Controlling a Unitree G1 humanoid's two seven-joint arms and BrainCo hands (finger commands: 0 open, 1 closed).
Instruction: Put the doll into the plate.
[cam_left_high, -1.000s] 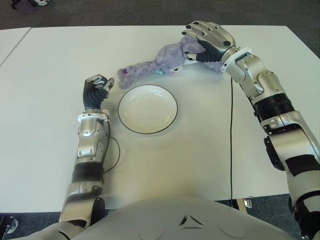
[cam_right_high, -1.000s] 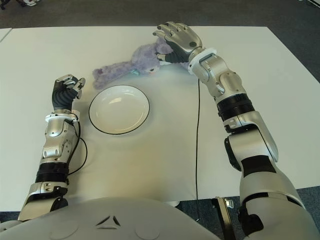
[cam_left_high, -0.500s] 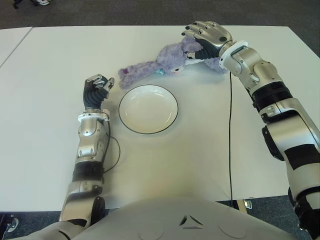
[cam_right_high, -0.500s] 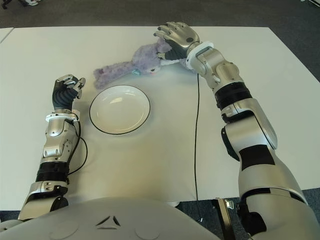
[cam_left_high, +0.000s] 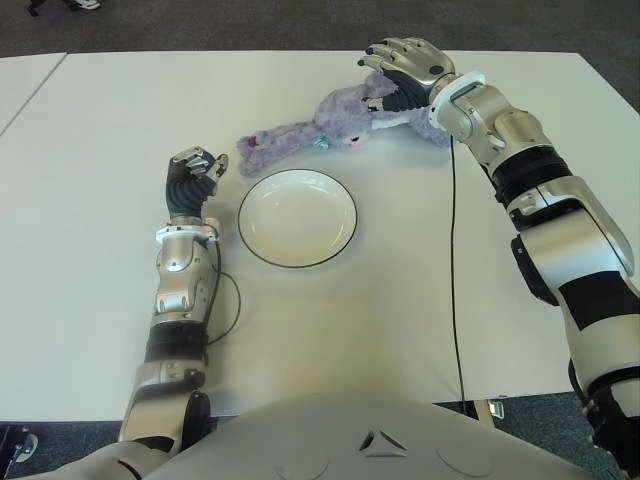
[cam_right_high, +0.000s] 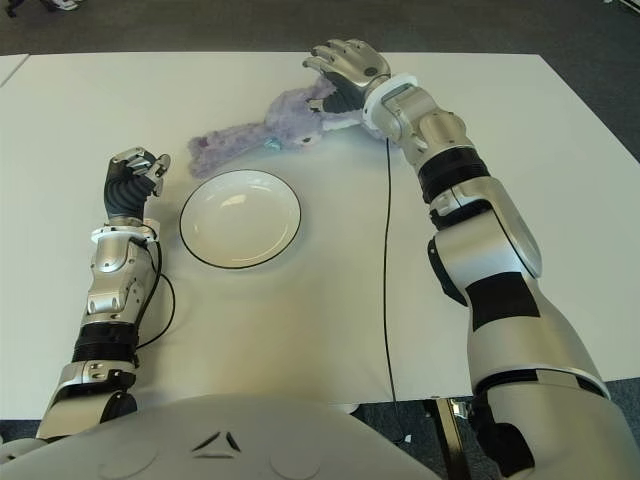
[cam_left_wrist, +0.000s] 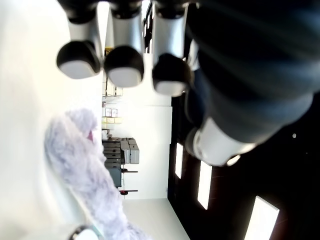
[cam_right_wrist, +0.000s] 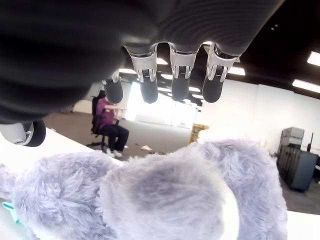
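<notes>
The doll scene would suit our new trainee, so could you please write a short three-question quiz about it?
1. True or false: the doll already lies in the plate.
2. Which hand is over the doll? A) left hand B) right hand
3. Fill in: the right hand's fingers are ____ above the doll, not closed on it.

Key: 1 false, it lies on the table beyond the plate. 2 B. 3 open.

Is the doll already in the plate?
No, the doll lies on the table beyond the plate, which holds nothing.
</notes>
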